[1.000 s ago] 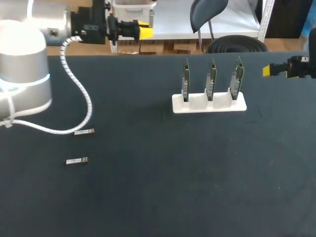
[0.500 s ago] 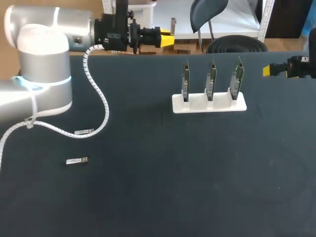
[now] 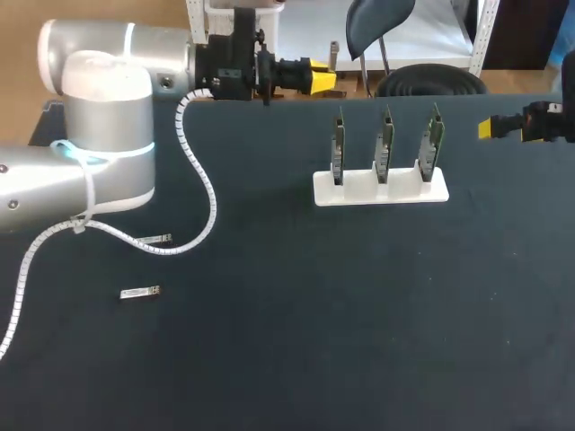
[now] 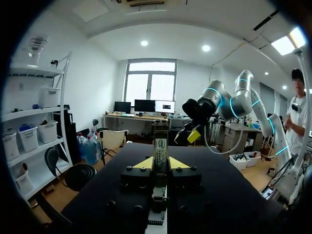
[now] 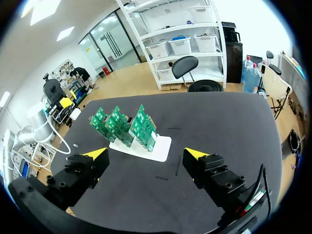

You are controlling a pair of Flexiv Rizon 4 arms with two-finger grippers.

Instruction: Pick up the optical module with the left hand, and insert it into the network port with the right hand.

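Note:
My left gripper (image 3: 320, 76) hovers at the table's far edge, left of the boards, shut on a slim metal optical module (image 3: 333, 47) that sticks out past its yellow tips. In the left wrist view the module (image 4: 159, 146) stands clamped between that gripper's (image 4: 159, 164) fingers. A white stand (image 3: 380, 189) holds three upright green network boards (image 3: 384, 144) at the back middle. My right gripper (image 3: 488, 128) hangs open at the far right, apart from the stand. In the right wrist view its gripper (image 5: 146, 155) has widely spread fingers, with the boards (image 5: 124, 126) ahead.
Two more optical modules lie on the dark table at the left, one (image 3: 140, 293) in the open and one (image 3: 154, 240) partly under the left arm's white cable (image 3: 205, 193). The left arm's thick body (image 3: 99, 135) hangs over the table's left side.
My left arm has swung to the right along the table's far edge, carrying the module closer to the boards. The right arm has not moved.

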